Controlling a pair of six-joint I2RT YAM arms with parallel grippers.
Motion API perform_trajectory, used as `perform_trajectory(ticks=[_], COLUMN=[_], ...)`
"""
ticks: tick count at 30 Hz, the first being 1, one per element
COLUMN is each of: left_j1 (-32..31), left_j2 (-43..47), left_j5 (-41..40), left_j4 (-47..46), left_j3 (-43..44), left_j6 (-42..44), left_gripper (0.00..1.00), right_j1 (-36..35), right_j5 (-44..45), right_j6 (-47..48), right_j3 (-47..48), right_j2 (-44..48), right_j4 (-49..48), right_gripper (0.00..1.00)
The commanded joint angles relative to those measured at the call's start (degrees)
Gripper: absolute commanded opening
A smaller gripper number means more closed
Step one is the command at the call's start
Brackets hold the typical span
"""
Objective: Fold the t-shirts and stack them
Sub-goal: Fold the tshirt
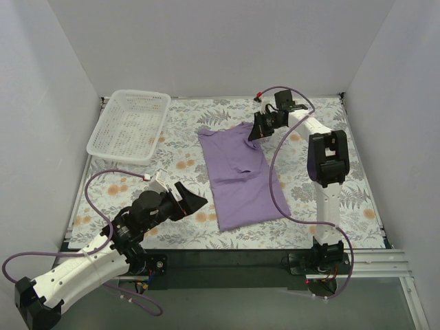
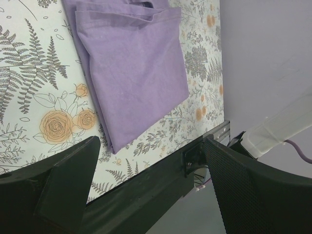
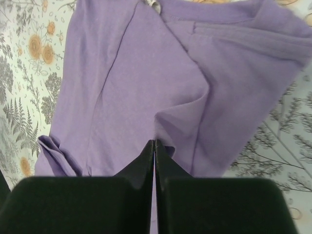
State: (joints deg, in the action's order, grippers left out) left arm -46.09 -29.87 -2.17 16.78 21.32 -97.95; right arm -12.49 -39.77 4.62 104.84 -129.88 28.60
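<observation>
The lavender t-shirt lies folded lengthwise in the middle of the floral table. My right gripper is at its far edge, by the sleeve. In the right wrist view the jaws are pressed together on a pinch of the purple cloth, which rises in a peak to the tips. A small white neck label shows at the top. My left gripper hovers open and empty to the left of the shirt's near end. The left wrist view shows the shirt's near corner beyond the spread jaws.
A white mesh basket stands empty at the far left of the table. The black front rail of the table runs under my left gripper. White walls enclose the table on three sides.
</observation>
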Motion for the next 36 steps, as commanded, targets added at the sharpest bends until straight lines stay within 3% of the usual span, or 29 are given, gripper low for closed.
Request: perform_trajectory(ticks=[1, 7, 12, 16, 18, 21, 24, 27, 28, 29, 33, 36], left_j1=[0.21, 0.21, 0.21, 0.21, 0.21, 0.21, 0.21, -0.06, -0.32, -1.8, -9.6, -15.6], left_j2=[0.77, 1.04, 0.87, 0.34, -0.89, -4.05, -9.93, -19.41, -21.88, -26.08, -31.39, -31.66], left_j5=[-0.64, -0.29, -0.29, 0.06, 0.5, 1.82, 9.44, 17.72, 18.6, 19.39, 15.47, 11.95], left_j4=[0.63, 0.54, 0.63, -0.33, -1.13, -4.11, -11.65, -13.79, -13.18, -12.65, -10.01, -10.35], left_j3=[0.56, 0.47, 0.56, 0.83, 1.26, 1.88, 3.55, 7.49, 8.64, 11.17, 13.22, 11.47], left_j6=[0.13, 0.3, 1.44, 4.59, 7.24, 13.65, 24.44, 35.17, 37.63, 43.58, 59.05, 67.85], left_gripper=[0.87, 0.87, 0.87, 0.89, 0.98, 0.98, 0.98, 0.93, 0.93, 0.93, 0.92, 0.92], right_j1=[-3.05, -9.38, -11.77, -11.77, -11.51, -8.97, -5.37, -2.2, -1.93, -1.66, -0.61, 2.11], right_j5=[0.83, 3.9, 4.45, -0.04, -1.1, -4.85, -10.91, -15.85, -15.43, -14.56, -9.63, -11.81], right_j6=[2.14, 4.86, 8.46, 16.54, 22.15, 28.91, 40.69, 60.02, 63.72, 67.15, 67.97, 71.83], right_j3=[-1.56, -2.97, -2.36, -3.06, -4.98, -9.28, -19.12, -36.32, -40.46, -48.33, -58.33, -64.3], right_j2=[4.46, 5.43, 7.01, 10.43, 13.77, 21.23, 32.47, 47.41, 50.84, 56.27, 64.22, 70.19], right_j4=[-0.21, 0.66, 2.51, 7.68, 9.97, 11.74, 11.83, 10.78, 10.25, 9.38, 9.97, 11.74], right_gripper=[0.01, 0.02, 0.17, 0.62, 0.69, 0.7, 0.73, 0.85, 0.98, 0.98, 0.98, 0.98])
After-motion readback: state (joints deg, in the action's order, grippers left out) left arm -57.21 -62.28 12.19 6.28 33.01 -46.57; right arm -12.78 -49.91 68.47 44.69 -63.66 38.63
